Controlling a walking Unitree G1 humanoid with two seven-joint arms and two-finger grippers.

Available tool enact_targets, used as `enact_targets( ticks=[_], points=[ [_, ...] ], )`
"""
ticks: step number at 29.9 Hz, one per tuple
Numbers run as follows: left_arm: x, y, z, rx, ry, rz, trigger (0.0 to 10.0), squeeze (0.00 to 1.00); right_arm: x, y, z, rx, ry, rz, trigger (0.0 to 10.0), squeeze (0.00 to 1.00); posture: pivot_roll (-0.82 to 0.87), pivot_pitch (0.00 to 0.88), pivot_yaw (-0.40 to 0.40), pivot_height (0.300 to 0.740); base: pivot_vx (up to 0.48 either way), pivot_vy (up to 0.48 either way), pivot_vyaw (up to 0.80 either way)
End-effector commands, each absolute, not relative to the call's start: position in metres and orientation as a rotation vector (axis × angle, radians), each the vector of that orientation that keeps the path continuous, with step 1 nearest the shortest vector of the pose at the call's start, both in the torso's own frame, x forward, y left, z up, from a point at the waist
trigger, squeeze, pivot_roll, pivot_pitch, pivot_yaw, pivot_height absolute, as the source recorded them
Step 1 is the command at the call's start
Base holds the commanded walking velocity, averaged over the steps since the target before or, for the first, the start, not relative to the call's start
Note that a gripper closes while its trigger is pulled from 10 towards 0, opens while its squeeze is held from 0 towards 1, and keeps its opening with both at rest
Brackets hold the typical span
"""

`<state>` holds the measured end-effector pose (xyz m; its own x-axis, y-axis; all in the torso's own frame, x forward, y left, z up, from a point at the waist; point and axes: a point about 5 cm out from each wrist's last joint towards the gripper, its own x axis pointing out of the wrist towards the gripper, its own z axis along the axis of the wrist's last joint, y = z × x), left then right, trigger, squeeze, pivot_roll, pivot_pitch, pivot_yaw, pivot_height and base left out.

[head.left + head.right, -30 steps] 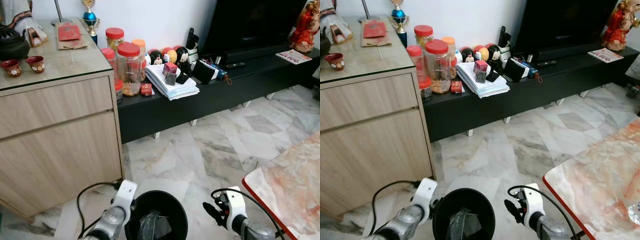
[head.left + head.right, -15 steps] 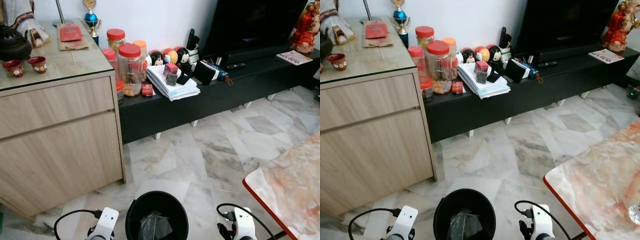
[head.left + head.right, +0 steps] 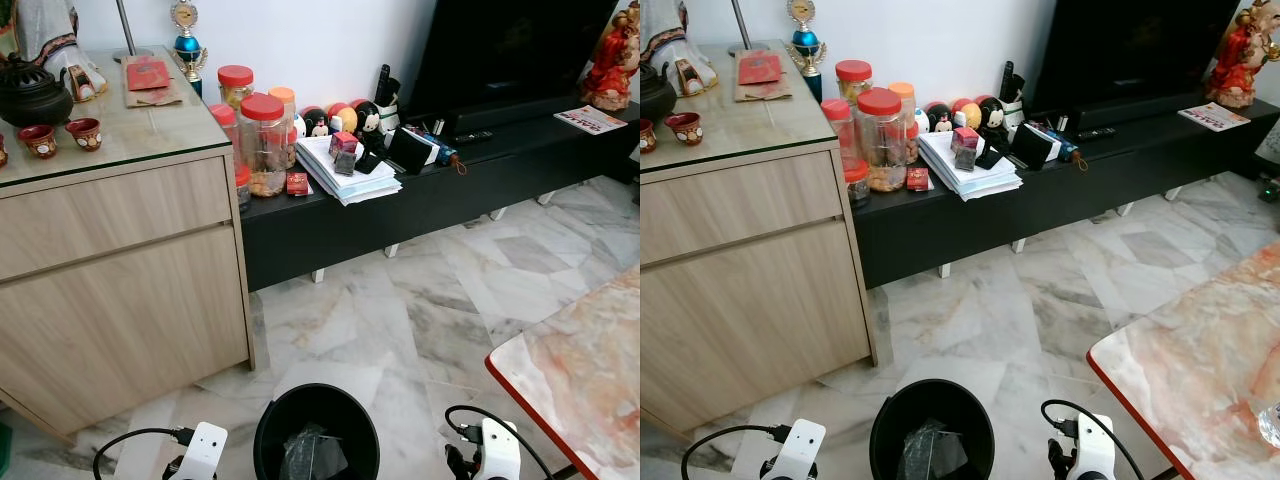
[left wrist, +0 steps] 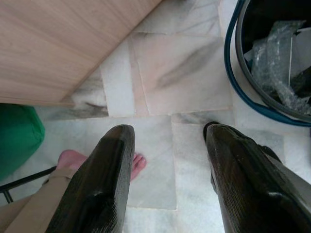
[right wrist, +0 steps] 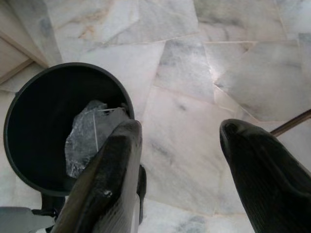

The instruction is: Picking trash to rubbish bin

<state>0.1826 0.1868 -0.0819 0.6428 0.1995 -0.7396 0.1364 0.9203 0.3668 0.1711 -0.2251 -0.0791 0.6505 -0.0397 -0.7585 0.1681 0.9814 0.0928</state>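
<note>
Currently, from the left eye view, I read the rubbish bin [image 3: 316, 432] standing on the marble floor [image 3: 400, 310] at the lower edge of the picture, between my two wrists, with a crumpled clear plastic wrapper [image 3: 312, 455] lying inside it. A wooden cabinet [image 3: 120, 270] stands at the left, a black TV console [image 3: 420, 190] runs along the wall, and a marble table [image 3: 580, 370] shows its corner at the right. The right eye view gives the same layout; I see no loose trash on the open floor between the bin and the console. From the left wrist view, the left gripper [image 4: 170, 160] hangs above the floor just beside the bin's rim, fingers spread wide and holding nothing; a person's bare foot [image 4: 73, 158] and a green object [image 4: 17, 138] lie near the cabinet's base. From the right wrist view, the right gripper [image 5: 180, 150] hangs on the other side of the bin, fingers likewise wide apart and empty, with the wrapper visible inside the bin past one finger. My assessment: one item is deposited and both grippers are free. Whether further trash remains cannot be determined from these views; if so, it must first be located, then grasped and carried to the bin.
</note>
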Motion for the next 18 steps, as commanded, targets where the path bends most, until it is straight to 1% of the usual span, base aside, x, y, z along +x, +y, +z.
enact_targets(
  ticks=[1,15,18],
  points=[
    [0.1850,0.1850,-0.0809,0.398,0.869,0.037,10.0,0.00,0.1719,-0.2282,-0.0781,0.162,0.848,-0.136,10.0,0.00,0.07,0.000,-0.102,0.740,0.000,0.000,0.00],
    [0.1878,0.1835,-0.0797,0.396,0.859,0.025,10.0,0.00,0.1698,-0.2274,-0.0788,0.183,0.837,-0.138,10.0,0.00,0.06,0.000,-0.097,0.740,0.000,0.000,0.00],
    [0.1888,0.1836,-0.0792,0.391,0.857,0.028,10.0,0.00,0.1695,-0.2282,-0.0787,0.184,0.835,-0.141,10.0,0.00,0.06,0.000,-0.097,0.740,-0.255,0.000,0.00]
  ],
)
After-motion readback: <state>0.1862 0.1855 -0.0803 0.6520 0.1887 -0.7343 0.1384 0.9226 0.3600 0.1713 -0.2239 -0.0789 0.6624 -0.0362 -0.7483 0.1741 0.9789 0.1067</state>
